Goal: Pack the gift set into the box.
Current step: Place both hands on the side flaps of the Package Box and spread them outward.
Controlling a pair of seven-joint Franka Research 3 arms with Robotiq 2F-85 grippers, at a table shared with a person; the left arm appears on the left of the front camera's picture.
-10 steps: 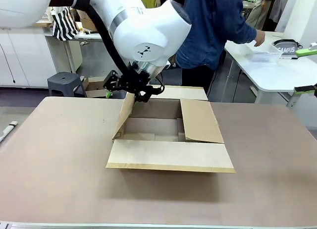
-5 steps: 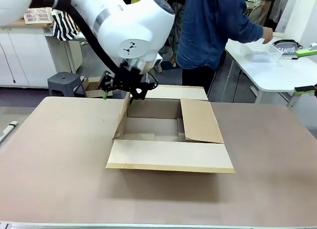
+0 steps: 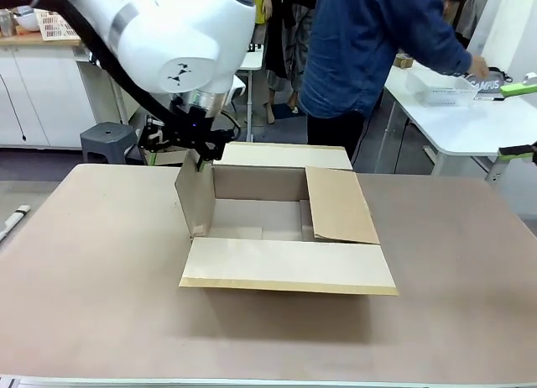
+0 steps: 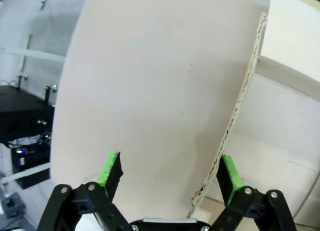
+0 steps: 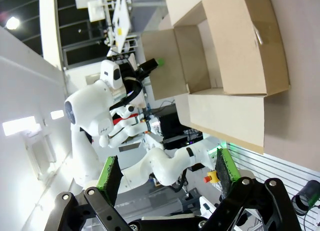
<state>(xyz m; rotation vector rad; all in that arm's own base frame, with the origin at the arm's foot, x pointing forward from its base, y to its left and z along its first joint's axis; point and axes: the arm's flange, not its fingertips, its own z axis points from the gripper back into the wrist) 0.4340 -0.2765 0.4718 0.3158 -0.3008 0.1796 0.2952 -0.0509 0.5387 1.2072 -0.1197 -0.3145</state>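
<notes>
From the front, the left jaws prop the left flap (image 3: 197,199) of the box (image 3: 285,216) upright, likely clearing the opening; a clear plastic basket (image 3: 438,89) sits on the side counter (image 3: 453,128). Left wrist view adds: jaws wide, straddling the flap edge. Right wrist view: right jaws wide, empty, high off to the right of the box.

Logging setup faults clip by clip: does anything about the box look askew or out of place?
Yes. The box has its right flap folded inward over part of the opening, while the near flap and far flap lie spread outward. The left flap stands upright in the open left gripper.
</notes>
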